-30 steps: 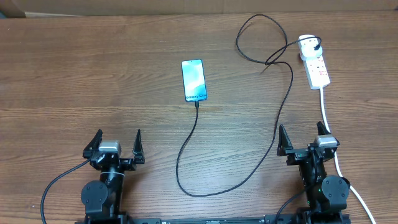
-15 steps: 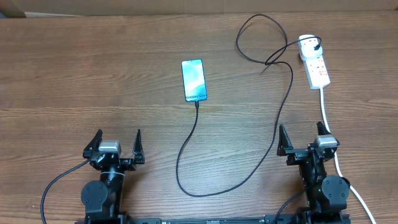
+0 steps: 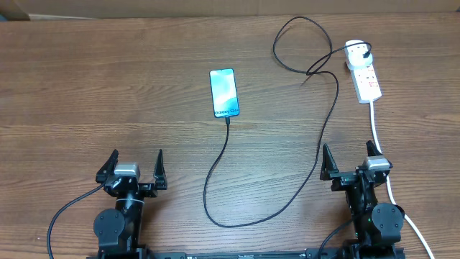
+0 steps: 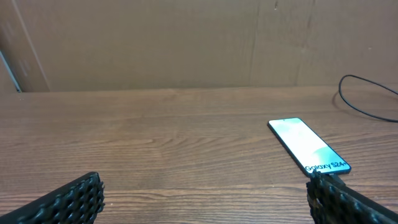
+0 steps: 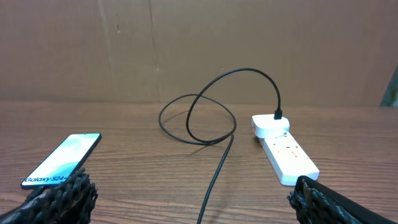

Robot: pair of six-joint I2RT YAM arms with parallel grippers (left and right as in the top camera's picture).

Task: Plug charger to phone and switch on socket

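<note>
The phone (image 3: 224, 92) lies flat mid-table with its blue-white screen lit; it also shows in the left wrist view (image 4: 308, 145) and the right wrist view (image 5: 62, 159). The black charger cable (image 3: 327, 122) runs from the phone's near end in a long loop to a white adapter in the socket strip (image 3: 364, 76) at the far right, which also shows in the right wrist view (image 5: 284, 149). The cable (image 5: 217, 168) passes between the right fingers' view. My left gripper (image 3: 134, 170) and right gripper (image 3: 349, 162) are open and empty at the table's near edge.
The strip's thick white cord (image 3: 376, 129) runs toward the near edge beside the right arm. A brown cardboard wall (image 4: 186, 43) stands behind the table. The tabletop (image 3: 86, 93) is wood-grained.
</note>
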